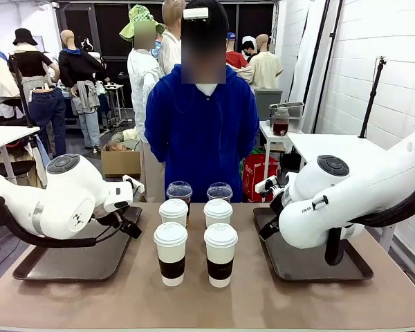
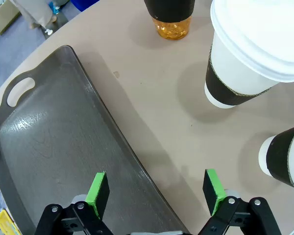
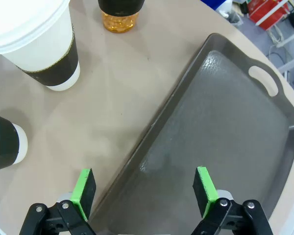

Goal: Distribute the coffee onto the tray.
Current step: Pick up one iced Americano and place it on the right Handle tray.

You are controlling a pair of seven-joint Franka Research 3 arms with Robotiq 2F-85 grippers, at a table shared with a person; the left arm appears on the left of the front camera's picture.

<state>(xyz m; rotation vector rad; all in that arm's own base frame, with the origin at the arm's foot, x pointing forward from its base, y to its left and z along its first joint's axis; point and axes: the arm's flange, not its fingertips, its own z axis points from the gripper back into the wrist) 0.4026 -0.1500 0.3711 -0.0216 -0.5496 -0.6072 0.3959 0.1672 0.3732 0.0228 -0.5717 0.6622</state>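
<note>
At left, left tray (image 1: 62, 266) lies on the table (image 1: 124, 304); left gripper (image 2: 155, 192) hangs over its right edge, jaws spread, empty. Mid-table: four sleeved paper cups (image 1: 171, 252), two clear cups (image 1: 179, 191) behind, all off the trays. At right, right gripper (image 3: 144, 190) spread, empty, over right tray (image 1: 304, 266), left edge.

Tan table (image 1: 124, 304), left tray (image 1: 69, 266), right tray (image 1: 311, 268), four paper cups (image 1: 171, 252) and two clear cups (image 1: 179, 190) between
</note>
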